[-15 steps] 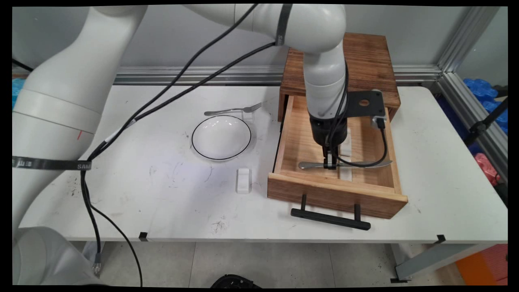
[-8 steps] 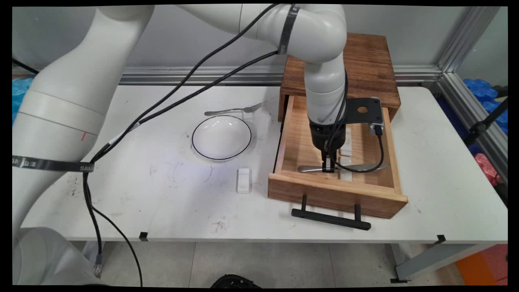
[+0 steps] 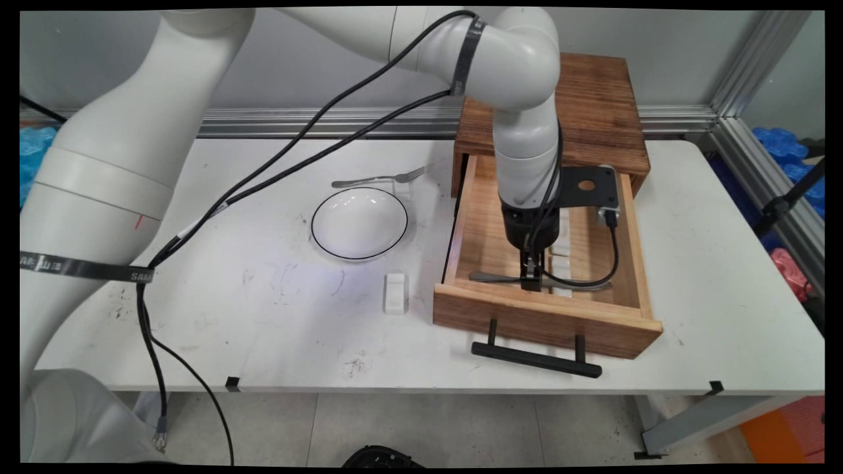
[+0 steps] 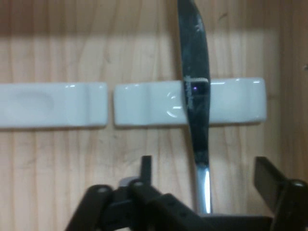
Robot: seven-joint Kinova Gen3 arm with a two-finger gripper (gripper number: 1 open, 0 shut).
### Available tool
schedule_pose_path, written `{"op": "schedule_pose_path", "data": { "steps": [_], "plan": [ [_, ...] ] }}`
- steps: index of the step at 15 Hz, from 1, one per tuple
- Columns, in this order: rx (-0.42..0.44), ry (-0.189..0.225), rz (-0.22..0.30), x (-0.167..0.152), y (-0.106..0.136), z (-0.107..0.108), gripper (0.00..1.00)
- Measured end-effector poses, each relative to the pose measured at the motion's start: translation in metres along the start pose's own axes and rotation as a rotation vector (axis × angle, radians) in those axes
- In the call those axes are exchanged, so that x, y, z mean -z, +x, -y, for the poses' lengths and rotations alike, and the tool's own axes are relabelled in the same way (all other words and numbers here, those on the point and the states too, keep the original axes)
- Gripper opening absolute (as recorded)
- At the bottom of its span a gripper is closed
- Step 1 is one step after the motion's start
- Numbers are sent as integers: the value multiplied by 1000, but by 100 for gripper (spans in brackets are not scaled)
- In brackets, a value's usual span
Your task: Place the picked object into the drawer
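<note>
Black fingers (image 4: 267,179) of the gripper (image 4: 204,163) spread wide, one on each side of the knife (image 4: 195,96), touching it on neither side. Knife lying flat in the open wooden drawer (image 3: 546,316), blade across the right-hand one of two white rests (image 4: 144,103) set end to end on the drawer floor.

Seen from the main view: gripper (image 3: 532,280) pointing straight down over the knife (image 3: 494,277), close behind the drawer's front wall, handle end toward the picture's left. Compared with one second ago: gripper and knife both nearer the front wall and shifted slightly left.

Beyond the drawer: brown wooden cabinet (image 3: 599,99) behind it; on the white worktop (image 3: 263,329) to the left, a white bowl (image 3: 359,222) with a dark rim, a fork (image 3: 379,178) just behind the bowl, and a further white block (image 3: 395,293) near the drawer's front corner.
</note>
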Motion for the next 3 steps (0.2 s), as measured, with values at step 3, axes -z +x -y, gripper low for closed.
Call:
{"op": "schedule_pose_path", "data": {
  "steps": [3],
  "plan": [
    [1, 2, -5, 2, -2, 1, 100]
  ]
}}
